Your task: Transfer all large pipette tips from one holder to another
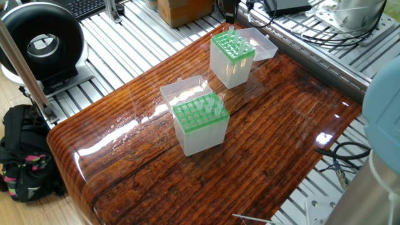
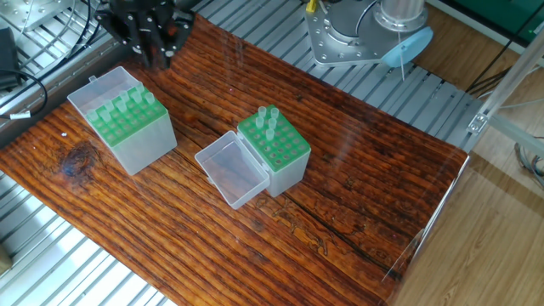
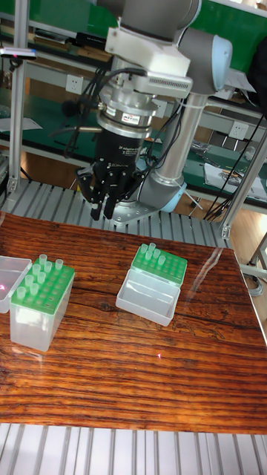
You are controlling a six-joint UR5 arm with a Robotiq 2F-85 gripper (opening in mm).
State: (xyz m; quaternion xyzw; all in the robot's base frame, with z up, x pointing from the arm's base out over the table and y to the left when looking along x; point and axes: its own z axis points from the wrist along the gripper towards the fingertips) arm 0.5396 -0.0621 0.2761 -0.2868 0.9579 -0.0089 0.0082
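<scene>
Two clear holders with green racks stand on the wooden table, both with lids open. The left holder carries many large pipette tips. The middle holder has several tips standing in its far corner. My black gripper hangs above the table's back edge, behind and slightly right of the left holder, apart from it. Its fingers point down with a narrow gap, and I see nothing between them.
The robot base sits on the slatted metal bench behind the table. A cardboard box, a black round device, a backpack and loose cables lie around the table. The arm's blue-grey housing fills one view's right edge.
</scene>
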